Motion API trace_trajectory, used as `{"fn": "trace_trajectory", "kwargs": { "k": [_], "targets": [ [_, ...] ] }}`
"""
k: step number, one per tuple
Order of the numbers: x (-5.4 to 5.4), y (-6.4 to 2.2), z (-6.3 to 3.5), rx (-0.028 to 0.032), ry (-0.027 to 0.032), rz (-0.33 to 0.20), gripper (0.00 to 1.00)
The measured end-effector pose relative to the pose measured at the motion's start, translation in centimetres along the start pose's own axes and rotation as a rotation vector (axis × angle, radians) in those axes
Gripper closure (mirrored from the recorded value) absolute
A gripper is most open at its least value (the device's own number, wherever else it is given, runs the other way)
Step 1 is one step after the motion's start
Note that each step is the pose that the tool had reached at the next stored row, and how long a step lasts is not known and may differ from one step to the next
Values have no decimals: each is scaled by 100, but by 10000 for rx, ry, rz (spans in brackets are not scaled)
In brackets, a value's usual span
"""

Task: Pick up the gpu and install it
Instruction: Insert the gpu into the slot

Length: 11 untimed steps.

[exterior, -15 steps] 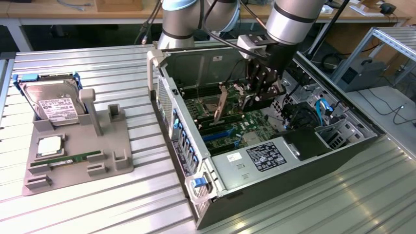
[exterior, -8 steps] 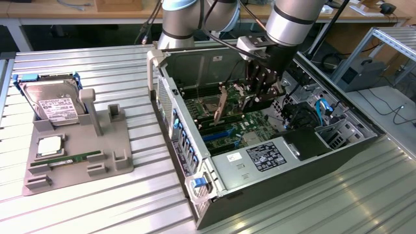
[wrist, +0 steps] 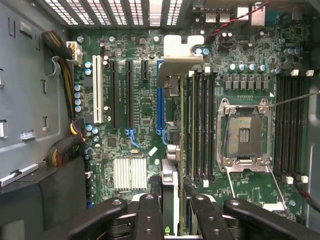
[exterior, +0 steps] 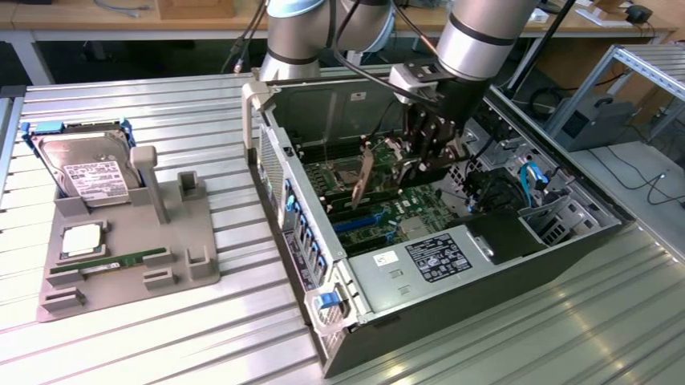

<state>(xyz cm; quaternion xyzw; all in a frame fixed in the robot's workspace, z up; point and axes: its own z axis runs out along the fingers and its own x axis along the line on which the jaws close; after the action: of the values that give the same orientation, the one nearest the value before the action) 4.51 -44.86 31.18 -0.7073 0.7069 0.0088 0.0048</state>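
Brownish gpu [exterior: 365,178] hangs edge-down in the closed fingers [wrist: 150,215], aligned above the motherboard [wrist: 140,150] slots for seating

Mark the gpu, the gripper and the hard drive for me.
gpu [exterior: 364,178]: exterior view, on its brown board face.
gripper [exterior: 423,164]: exterior view, between the fingertips.
hard drive [exterior: 91,172]: exterior view, on its white label.
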Motion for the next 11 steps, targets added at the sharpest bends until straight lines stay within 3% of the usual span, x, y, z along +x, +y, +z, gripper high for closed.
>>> {"fn": "trace_trajectory", "kwargs": {
  "k": [11],
  "targets": [
    [23, 4, 59, 0, -1, -2, 73]
  ]
}}
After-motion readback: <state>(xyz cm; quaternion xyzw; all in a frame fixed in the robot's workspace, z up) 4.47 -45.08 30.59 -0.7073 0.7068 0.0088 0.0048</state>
